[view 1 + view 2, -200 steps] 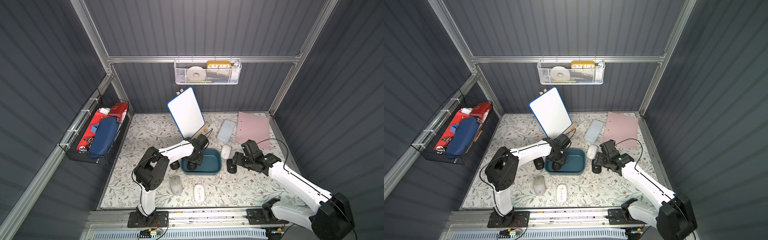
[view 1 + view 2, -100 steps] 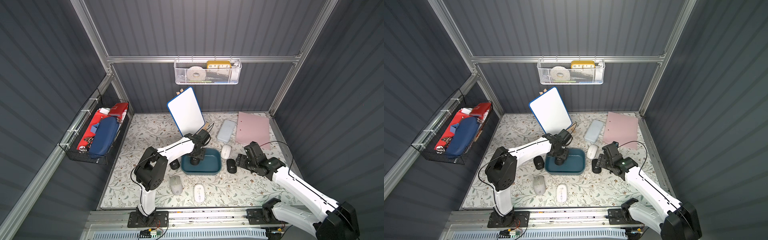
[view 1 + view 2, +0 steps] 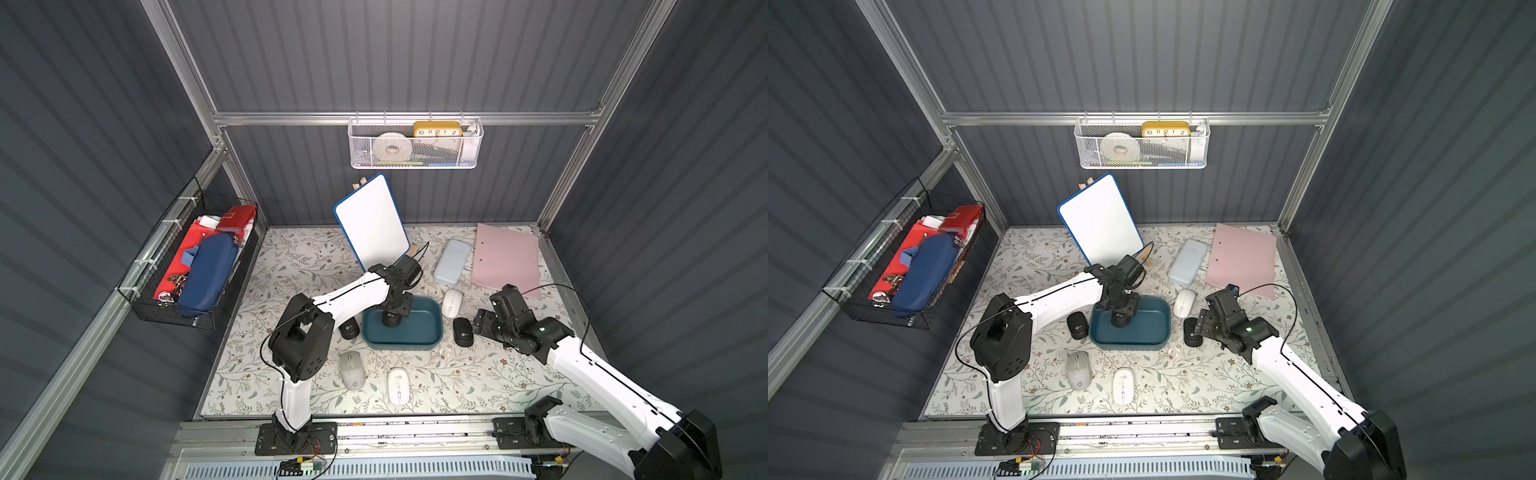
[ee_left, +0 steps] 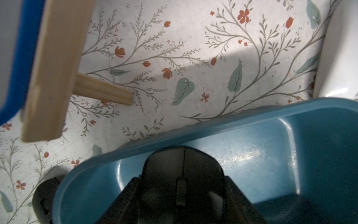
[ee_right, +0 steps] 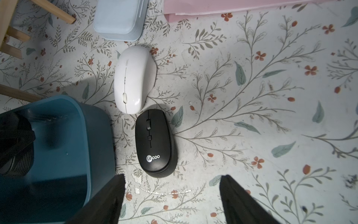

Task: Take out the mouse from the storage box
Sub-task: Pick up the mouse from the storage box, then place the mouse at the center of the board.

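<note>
Since a second ago the right arm has drawn back slightly from the shallow teal-blue plastic storage tub [image 3: 417, 343]. Inside that tub is the matte black plastic computer mouse [image 4: 182, 161], pinched between the jaws of the left gripper [image 4: 181, 186]. Just beside the tub, on the floral-printed mat [image 3: 457, 374], lie a second black mouse with a white logo [image 5: 155, 143] and a glossy white oval mouse [image 5: 133, 79]. Near them the right gripper [image 5: 172, 180] hangs spread and empty.
</note>
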`<state>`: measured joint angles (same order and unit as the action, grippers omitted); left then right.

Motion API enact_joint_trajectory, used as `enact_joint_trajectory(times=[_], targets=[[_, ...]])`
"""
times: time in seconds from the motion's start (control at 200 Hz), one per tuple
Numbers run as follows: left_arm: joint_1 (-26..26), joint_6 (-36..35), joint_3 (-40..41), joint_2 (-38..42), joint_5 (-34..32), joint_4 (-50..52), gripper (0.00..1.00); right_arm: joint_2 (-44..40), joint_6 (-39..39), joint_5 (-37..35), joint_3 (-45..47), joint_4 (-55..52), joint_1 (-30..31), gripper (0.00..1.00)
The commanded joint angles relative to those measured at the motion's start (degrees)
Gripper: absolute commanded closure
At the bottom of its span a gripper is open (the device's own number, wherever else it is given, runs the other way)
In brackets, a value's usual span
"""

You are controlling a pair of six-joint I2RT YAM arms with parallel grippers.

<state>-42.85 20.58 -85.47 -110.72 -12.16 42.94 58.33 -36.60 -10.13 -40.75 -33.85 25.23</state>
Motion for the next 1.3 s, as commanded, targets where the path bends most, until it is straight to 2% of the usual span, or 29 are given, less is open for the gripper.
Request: enact_joint_trajectory(times=[0.0,0.705,1.026,1.296], targets=[[0.27,1.13,-1.29,2.82,0.62,1.89,0.45,-0.58,-0.58,-0.24,1.14,0.12,0.13,0.19],[-0.11,1.09,-4.27,7.89,1.81,4.28,0.49,-3.98,-0.37,-3.79,0.48,-3.12,0.12,0.19],[-7.06,1.54,-5.50,9.31,0.96,5.81,0.50,-8.41,-0.29,-8.63,1.79,-4.77,0.03,0.19],[-12.16,3.40,-2.95,10.21,2.45,5.60,0.51,-9.77,-0.31,-11.24,1.01,-6.75,0.08,0.19]])
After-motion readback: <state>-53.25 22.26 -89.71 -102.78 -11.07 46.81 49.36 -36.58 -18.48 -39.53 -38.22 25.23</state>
